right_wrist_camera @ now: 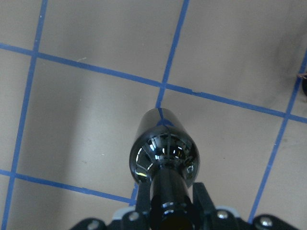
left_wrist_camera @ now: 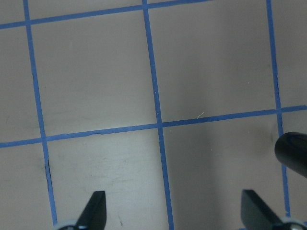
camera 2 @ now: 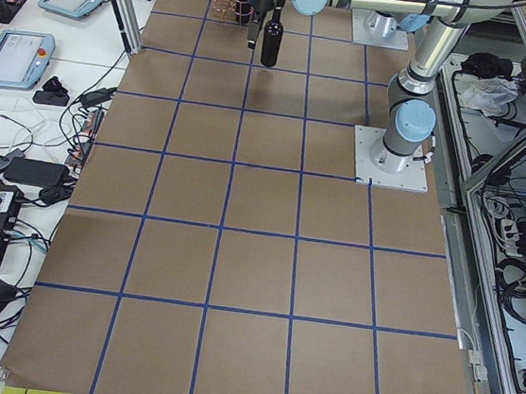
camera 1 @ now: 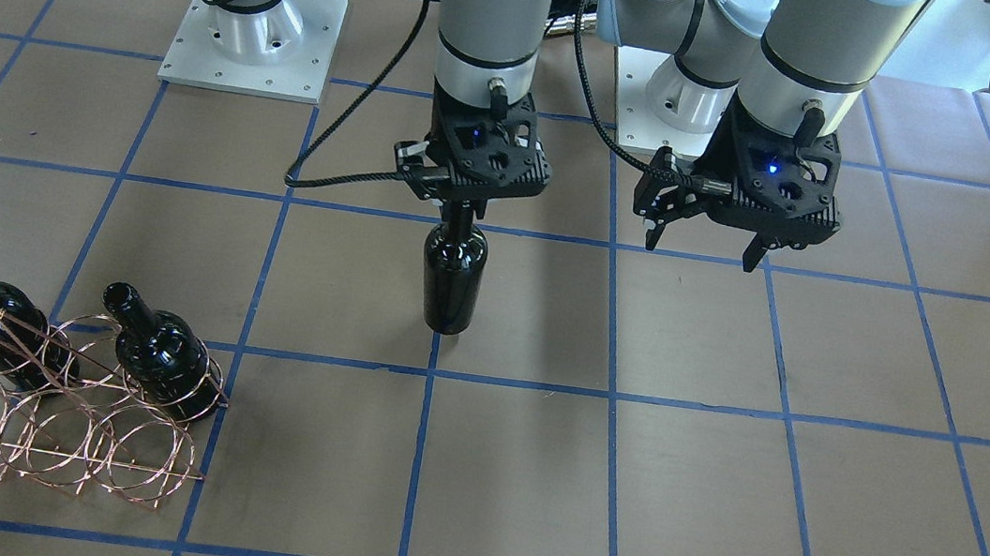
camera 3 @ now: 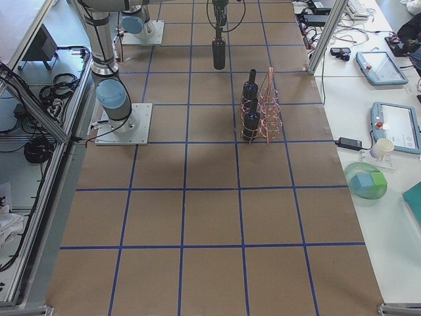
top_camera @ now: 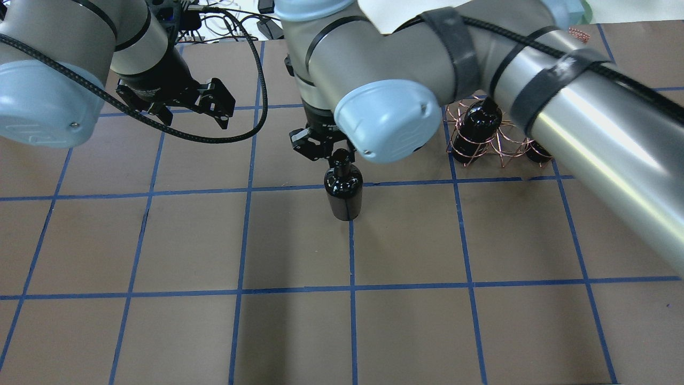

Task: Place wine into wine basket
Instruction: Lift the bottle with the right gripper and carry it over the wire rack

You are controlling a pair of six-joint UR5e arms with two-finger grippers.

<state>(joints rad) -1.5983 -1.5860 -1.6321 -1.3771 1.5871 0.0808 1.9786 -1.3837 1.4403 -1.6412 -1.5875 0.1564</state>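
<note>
Your table point(camera 2: 254, 272): brown top, blue tape grid point(top_camera: 351, 289). One white side bench point(camera 2: 75, 52) of yours: pendants point(camera 2: 15, 57), loose cables. The same bench point(camera 3: 355, 122): cup point(camera 3: 381, 148), green bowl point(camera 3: 366, 181). Aluminium post point(camera 3: 327, 33). Light even.

The dark glass wine bottle point(camera 1: 452, 277) is being held upright by the right end effector point(camera 1: 463, 205), between the left end effector point(camera 1: 701, 251) and the copper wire basket point(camera 1: 59, 444) carrying two similar bottles point(camera 1: 164, 360).
</note>
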